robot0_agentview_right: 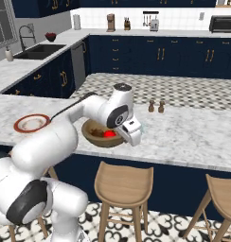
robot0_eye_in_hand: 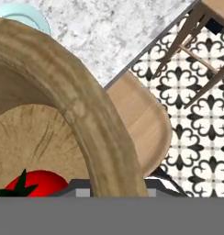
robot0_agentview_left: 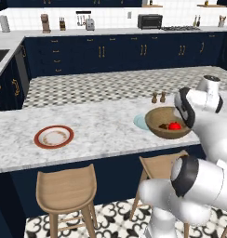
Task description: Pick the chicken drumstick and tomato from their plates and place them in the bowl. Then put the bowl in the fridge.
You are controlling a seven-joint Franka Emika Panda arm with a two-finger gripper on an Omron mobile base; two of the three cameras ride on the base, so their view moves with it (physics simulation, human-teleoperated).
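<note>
My gripper [robot0_agentview_left: 188, 124] is shut on the near rim of the light-brown wooden bowl [robot0_agentview_left: 167, 122], which hangs tilted just over the counter's front edge. Inside it lie the red tomato [robot0_agentview_left: 174, 125] and the brown chicken drumstick [robot0_agentview_left: 162, 125]. In the hand view the bowl's rim [robot0_eye_in_hand: 81, 110] runs down between my fingers, with the tomato [robot0_eye_in_hand: 38, 182] at the bottom left. In the right base view the hand [robot0_agentview_right: 130, 133] grips the bowl [robot0_agentview_right: 101, 134] on its right side. The pale blue plate [robot0_agentview_left: 139, 122] lies bare behind the bowl. The red-brown-rimmed plate [robot0_agentview_left: 53, 136] sits bare far left. The fridge is out of view.
Two small wooden shakers [robot0_agentview_left: 158, 97] stand behind the bowl on the marble counter [robot0_agentview_left: 101, 130]. Wooden stools [robot0_agentview_left: 66, 188] [robot0_agentview_right: 123, 186] line the counter's front edge below the bowl. Navy cabinets and a sink [robot0_agentview_right: 39, 51] lie beyond the tiled floor.
</note>
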